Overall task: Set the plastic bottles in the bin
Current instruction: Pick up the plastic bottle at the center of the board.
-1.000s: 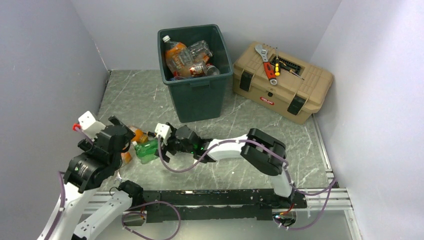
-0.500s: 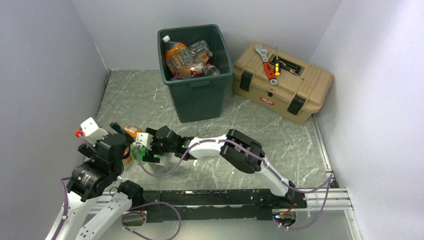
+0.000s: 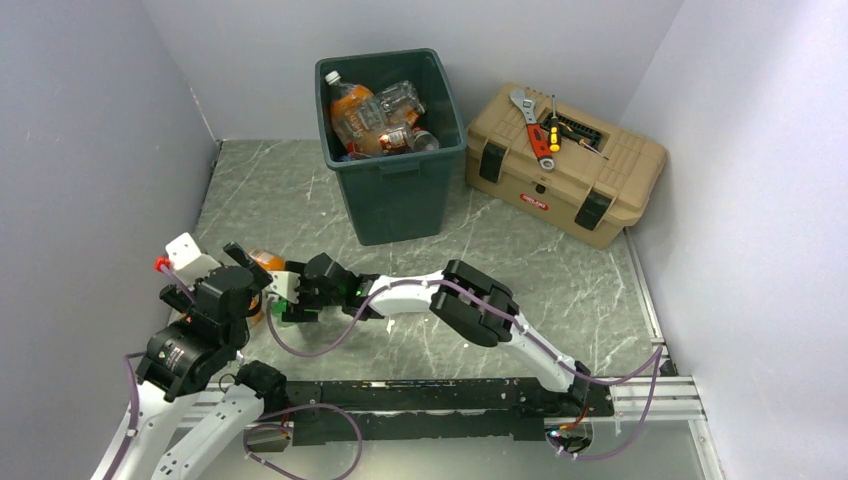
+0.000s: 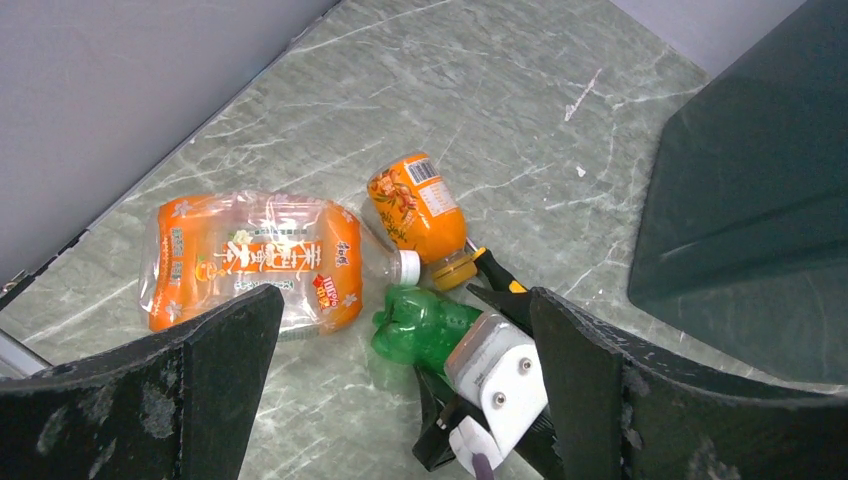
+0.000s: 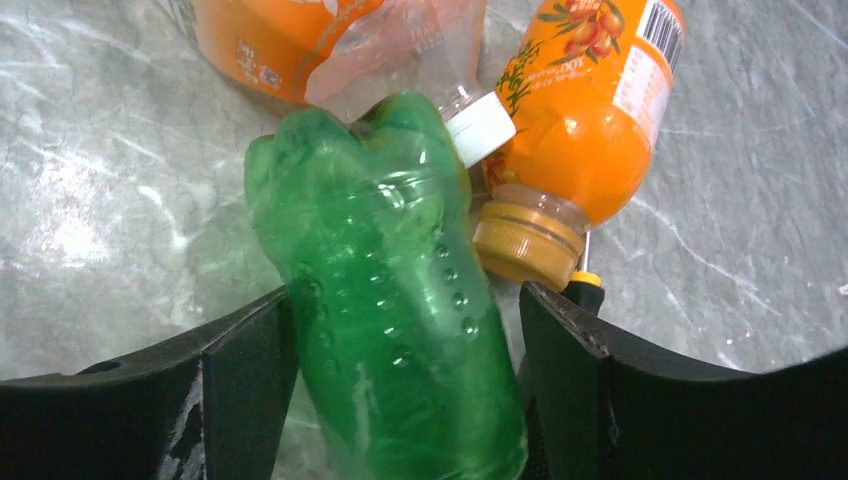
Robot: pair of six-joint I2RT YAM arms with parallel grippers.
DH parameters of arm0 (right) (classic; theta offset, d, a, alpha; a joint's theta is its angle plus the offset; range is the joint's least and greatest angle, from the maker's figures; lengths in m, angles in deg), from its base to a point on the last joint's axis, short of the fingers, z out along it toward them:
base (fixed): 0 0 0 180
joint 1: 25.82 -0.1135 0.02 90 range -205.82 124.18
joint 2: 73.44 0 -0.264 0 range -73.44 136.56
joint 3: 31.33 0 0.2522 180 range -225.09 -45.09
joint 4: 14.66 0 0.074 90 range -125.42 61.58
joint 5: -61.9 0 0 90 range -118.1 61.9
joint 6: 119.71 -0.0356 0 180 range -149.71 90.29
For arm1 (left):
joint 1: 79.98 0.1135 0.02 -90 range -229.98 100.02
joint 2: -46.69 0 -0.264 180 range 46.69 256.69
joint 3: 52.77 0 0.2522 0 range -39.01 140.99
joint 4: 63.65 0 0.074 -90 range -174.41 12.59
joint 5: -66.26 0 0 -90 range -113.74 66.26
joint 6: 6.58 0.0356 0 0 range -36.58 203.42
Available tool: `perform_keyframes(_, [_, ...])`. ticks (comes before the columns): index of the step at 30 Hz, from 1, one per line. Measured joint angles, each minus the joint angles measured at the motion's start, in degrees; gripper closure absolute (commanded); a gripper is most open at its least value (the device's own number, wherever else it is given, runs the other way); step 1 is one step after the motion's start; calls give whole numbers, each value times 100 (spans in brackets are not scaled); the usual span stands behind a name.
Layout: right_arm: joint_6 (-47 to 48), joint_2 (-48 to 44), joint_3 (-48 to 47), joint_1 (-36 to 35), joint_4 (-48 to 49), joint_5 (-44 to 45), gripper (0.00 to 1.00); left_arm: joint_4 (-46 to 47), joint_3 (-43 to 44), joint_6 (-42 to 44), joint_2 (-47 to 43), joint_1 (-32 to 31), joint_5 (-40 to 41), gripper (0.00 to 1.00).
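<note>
The right gripper (image 5: 405, 295) is straddling the green bottle (image 5: 380, 250), one finger along each flank. Both seem to be touching the plastic, but I cannot tell whether they are pinching it yet. The bottle is lying on its side on the marble-patterned table (image 3: 280, 190), its lobed base pointing away from the wrist, so a sideways grasp across the body looks like the natural way in.

The left gripper (image 4: 405, 300) is hanging above the same cluster with its jaws spread wide and nothing between them. It is probably waiting its turn.

Just beyond the green bottle, a small orange bottle (image 5: 585, 110) is lying with its tan cap (image 5: 525, 235) touching or nearly touching the green one. Its label is showing pictured fruit and a barcode, with print too small to read. To the left, a crushed clear bottle (image 4: 250, 260) with a white cap (image 4: 408, 267) is wearing an orange wrapper with red-and-white characters I cannot make out. A black-and-yellow tool handle (image 4: 495, 270), perhaps a screwdriver, is poking out beside the tan cap.

All three bottles are sitting at the near left, well apart from the bin (image 3: 395, 190), which is standing far and to the right with several bottles (image 3: 375, 115) already inside. Right of it, the tan toolbox (image 3: 590, 170) is carrying a wrench and screwdrivers. Its red badge is unreadable.
</note>
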Motion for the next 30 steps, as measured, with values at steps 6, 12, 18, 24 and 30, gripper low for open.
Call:
perform_keyframes(6, [59, -332, 560, -72, 166, 92, 33, 7, -2, 4, -7, 0, 0, 0])
perform_keyframes(12, [87, -1034, 1530, -225, 208, 236, 54, 46, -31, 55, -105, 0, 0, 0])
perform_keyframes(18, [-111, -1961, 2437, -415, 271, 431, 77, 33, -37, 42, -192, 0, 4, 0])
perform_keyframes(24, [-1132, -3773, 3786, -446, 402, 706, 100, 247, -39, 304, -632, 0, -136, 0])
perform_keyframes(30, [-2704, -5871, 5191, -420, 911, 1058, 100, 1462, -175, 1123, -1034, 2, -1720, 1])
